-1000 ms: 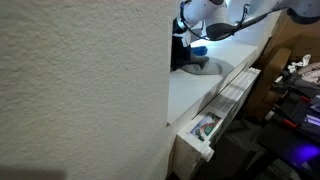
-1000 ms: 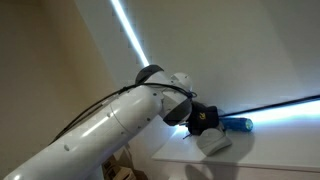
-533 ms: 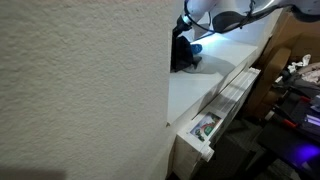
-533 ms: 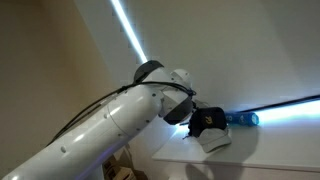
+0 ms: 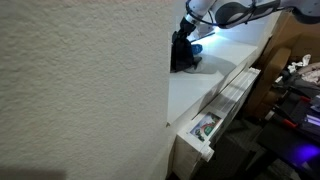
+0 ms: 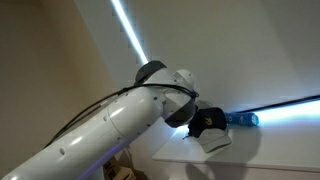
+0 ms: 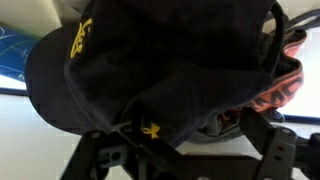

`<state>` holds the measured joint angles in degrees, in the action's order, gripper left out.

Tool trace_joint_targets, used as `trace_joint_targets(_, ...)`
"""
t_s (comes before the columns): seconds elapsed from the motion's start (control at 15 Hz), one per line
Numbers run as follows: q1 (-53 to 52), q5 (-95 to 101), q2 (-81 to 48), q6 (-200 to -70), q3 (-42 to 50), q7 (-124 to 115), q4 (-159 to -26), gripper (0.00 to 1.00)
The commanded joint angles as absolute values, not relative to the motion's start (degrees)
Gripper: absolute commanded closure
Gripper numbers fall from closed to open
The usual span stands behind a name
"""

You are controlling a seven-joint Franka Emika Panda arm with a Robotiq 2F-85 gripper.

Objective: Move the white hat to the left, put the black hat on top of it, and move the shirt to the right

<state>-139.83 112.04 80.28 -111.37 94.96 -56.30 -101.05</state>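
Though the wrist view is crowded, the hand (image 7: 185,152) appears released, its 2 fingers (image 7: 100,160) spread wide at the bottom of the frame; the black hat (image 7: 150,70) lies directly ahead of it, filling the upper frame, long axis running left to right; in an exterior view it sits on the white hat (image 6: 217,143), at lower right on the tabletop (image 6: 272,150); 1 second ago the hand was clenched on the black hat, which has since shifted slightly rightward.
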Motion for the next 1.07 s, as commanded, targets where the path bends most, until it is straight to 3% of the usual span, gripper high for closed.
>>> trace_joint_targets(0.0, -140.1, 110.5, 80.3, -109.7, 95.0, -55.2, -100.6, 0.00)
trace_joint_targets(0.2, -140.5, 106.4, 79.4, -104.1, 95.5, -53.3, -100.1, 0.00)
trace_joint_targets(0.8, -144.3, 136.0, 84.7, -124.9, 99.4, -52.2, -100.8, 0.00)
trace_joint_targets(1.0, -147.6, 133.7, 84.6, -134.7, 101.8, -49.1, -98.7, 0.00)
